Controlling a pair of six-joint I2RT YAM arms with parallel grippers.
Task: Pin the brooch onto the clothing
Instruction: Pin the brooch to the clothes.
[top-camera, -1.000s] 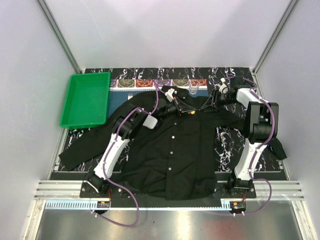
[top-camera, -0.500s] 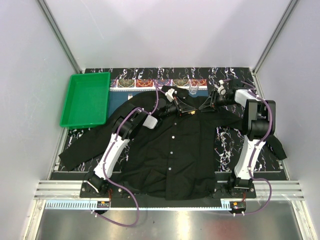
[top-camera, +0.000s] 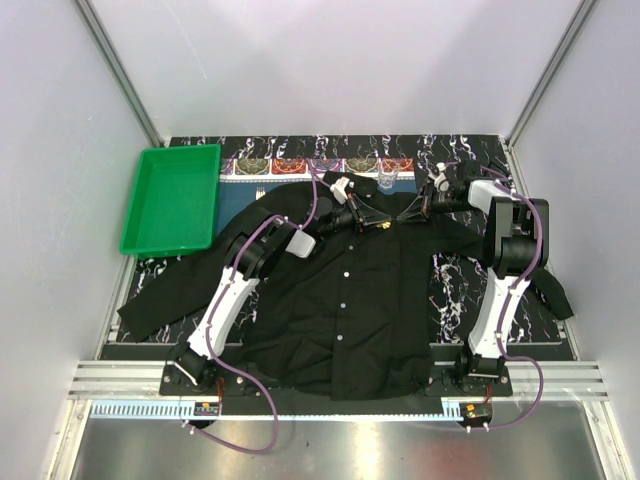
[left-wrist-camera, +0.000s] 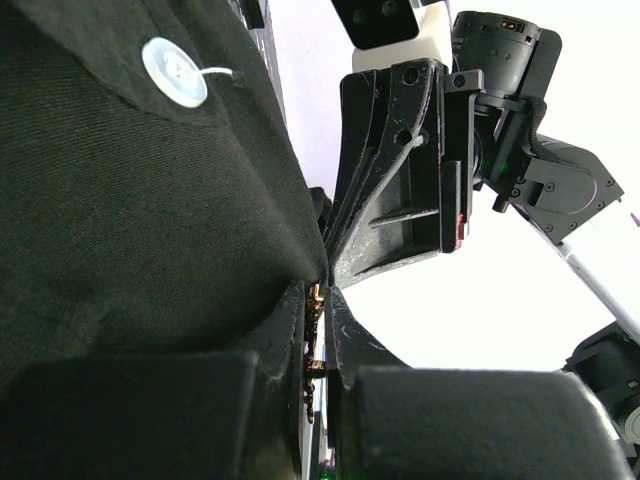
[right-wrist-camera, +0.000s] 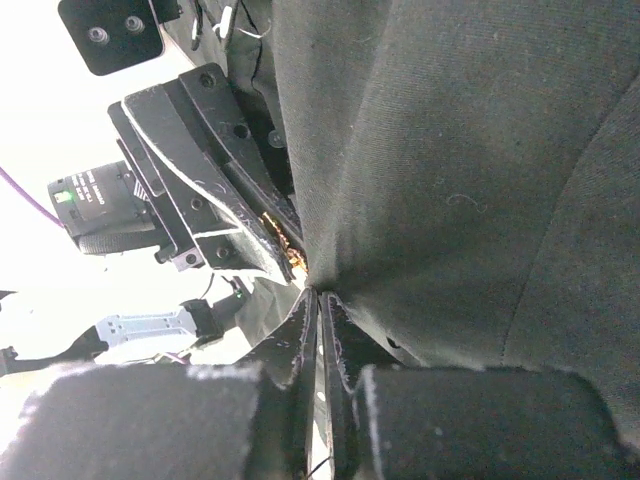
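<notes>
The left gripper (left-wrist-camera: 318, 296) was clamped on the tiny golden leaf-shaped brooch (top-camera: 384, 226), held between its fingertips against the black button-up shirt (top-camera: 350, 310). Just opposite, the right gripper (right-wrist-camera: 319, 297) pinched a fold of that limp cloth. The brooch looked light, stiff and slippery, best gripped by its edges.

The shirt (top-camera: 350, 310) lies spread across the middle of the frame on the table (top-camera: 455, 285). A tray (top-camera: 172, 200) sits at upper left, beside the shirt. A placemat (top-camera: 300, 165) and a small glass (top-camera: 386, 181) lie behind the shirt, at upper centre. The brooch (top-camera: 384, 227) sits on the shirt's upper part, between the left gripper (top-camera: 366, 217) and the right gripper (top-camera: 408, 214).
</notes>
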